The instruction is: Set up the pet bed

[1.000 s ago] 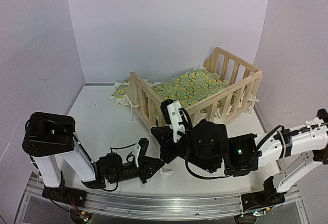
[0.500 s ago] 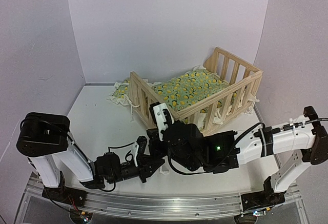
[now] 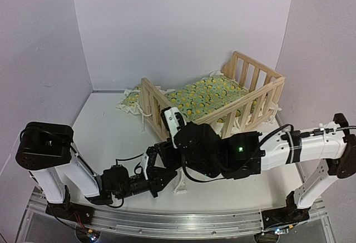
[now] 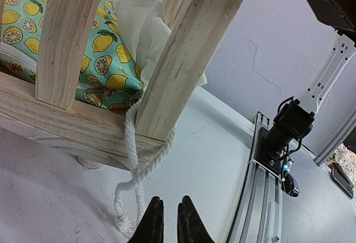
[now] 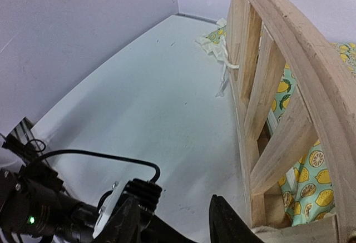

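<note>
Your left gripper [image 4: 166,221] hovers above the table [image 3: 111,132], fingers nearly together, nothing between them, a white cord [image 4: 130,170] just ahead. Your right gripper [image 5: 175,221] (fingers parted, empty) sits by the corner of the pet bed [image 3: 222,101], which stands at the back right, cushion [image 3: 208,95] inside.

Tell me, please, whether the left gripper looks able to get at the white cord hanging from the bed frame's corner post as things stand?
Probably yes. In the left wrist view the left gripper hovers above the table, jaws nearly shut, with the white cord trailing from the corner post just ahead and nothing between them.
</note>
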You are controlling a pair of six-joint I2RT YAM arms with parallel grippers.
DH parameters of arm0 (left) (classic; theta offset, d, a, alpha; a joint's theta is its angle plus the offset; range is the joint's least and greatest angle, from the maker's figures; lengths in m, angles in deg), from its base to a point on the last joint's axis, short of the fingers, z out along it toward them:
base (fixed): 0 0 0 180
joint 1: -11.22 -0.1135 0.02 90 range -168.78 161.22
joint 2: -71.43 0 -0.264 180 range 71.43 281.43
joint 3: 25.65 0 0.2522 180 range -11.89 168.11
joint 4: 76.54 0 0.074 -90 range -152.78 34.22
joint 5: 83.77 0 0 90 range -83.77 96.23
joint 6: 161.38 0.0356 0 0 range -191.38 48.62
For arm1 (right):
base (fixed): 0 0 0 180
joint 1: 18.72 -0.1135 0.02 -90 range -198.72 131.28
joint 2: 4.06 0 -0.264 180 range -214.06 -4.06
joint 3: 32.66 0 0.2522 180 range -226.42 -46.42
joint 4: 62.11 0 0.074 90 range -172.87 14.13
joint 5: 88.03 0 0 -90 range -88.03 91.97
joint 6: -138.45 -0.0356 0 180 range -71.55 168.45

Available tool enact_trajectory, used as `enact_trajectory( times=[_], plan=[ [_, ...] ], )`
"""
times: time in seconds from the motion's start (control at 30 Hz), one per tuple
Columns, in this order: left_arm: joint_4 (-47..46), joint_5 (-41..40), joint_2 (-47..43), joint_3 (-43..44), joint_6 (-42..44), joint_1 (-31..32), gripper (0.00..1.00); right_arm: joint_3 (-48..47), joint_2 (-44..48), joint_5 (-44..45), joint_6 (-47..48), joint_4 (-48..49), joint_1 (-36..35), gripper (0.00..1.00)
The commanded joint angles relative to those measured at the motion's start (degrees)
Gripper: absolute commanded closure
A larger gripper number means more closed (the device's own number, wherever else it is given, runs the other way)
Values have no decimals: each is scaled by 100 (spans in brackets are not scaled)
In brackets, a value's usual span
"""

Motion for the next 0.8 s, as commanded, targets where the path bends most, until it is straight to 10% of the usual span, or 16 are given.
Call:
enact_trajectory(
  times=[0.0, 0.13, 0.43, 0.77],
  plan=[
    [-145, -66, -317, -63, 91, 23, 90, 133, 1046, -914, 78, -382, -1, 55],
    [-27, -46, -314, -23, 129, 24, 91, 751, 1791, -1217, 211, -673, 2, 54],
    [366, 391, 277, 30, 612, 26, 49, 2451, 2488, -1546, 356, -200, 6, 54],
    [896, -5, 946, 504, 410, 22, 42, 4058, 2358, -1154, 297, 1906, 7, 47]
  ],
)
